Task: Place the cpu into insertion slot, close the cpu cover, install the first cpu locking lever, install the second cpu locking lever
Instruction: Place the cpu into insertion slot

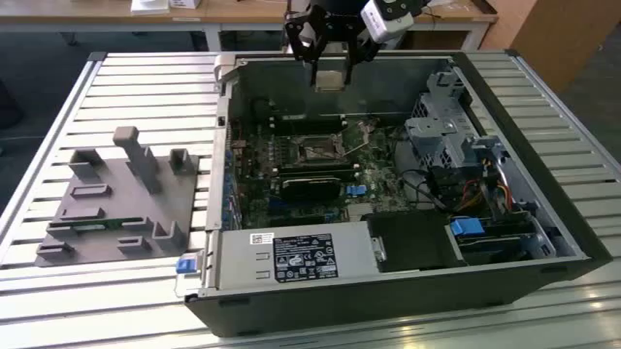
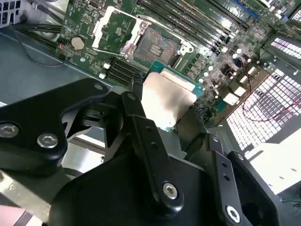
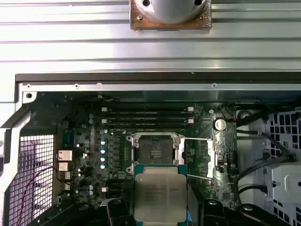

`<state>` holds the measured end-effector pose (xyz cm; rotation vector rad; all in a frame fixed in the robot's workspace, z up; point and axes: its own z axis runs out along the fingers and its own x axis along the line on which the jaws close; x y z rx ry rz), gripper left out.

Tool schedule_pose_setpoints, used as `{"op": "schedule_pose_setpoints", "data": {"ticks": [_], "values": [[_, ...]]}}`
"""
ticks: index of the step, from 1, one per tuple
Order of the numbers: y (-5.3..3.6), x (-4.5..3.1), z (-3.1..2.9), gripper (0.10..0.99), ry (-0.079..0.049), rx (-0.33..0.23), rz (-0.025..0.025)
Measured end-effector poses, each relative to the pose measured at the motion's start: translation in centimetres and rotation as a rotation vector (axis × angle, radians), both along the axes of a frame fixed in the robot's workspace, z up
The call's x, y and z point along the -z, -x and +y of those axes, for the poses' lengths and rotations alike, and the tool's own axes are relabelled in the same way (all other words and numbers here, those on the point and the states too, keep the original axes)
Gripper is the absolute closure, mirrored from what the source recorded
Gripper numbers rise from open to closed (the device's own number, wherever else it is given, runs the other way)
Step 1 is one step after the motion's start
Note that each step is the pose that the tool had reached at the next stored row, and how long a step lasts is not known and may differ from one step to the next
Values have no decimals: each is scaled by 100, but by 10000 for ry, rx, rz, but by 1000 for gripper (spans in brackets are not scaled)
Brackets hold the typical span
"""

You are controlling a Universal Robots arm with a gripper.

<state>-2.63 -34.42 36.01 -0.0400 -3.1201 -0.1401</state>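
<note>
The gripper [image 1: 330,71] hangs at the top centre of the exterior view, above the far wall of the open computer case [image 1: 543,240], with its black fingers [image 2: 141,123] clamped on opposite edges of the cpu [image 1: 329,80]. The chip is held flat, its silver-grey face up and its green rim showing in the second wrist view, clear of the board and touching nothing but the fingers. Below it, near the middle of the exterior view, the insertion slot [image 1: 315,151] sits bare on the green motherboard [image 1: 257,189]. In the first wrist view the slot's dark contact field lies just beyond the far edge of the held chip. The cpu cover [image 2: 100,29] stands swung open beside the slot, the board visible through its square cut-out in the second wrist view. Long black memory slots [image 3: 146,117] run along the board on the slot's other side. At the exterior view's left, close beside the case, a grey fixture [image 1: 121,203] with upright posts rests on the slatted metal table [image 1: 145,94].
</note>
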Motion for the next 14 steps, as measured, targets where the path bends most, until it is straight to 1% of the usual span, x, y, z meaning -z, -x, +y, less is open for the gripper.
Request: {"op": "schedule_pose_setpoints", "data": {"ticks": [9, 14], "values": [[0, 0, 0, 549, 1, 12, 1], [0, 0, 0, 549, 1, 105, 1]]}}
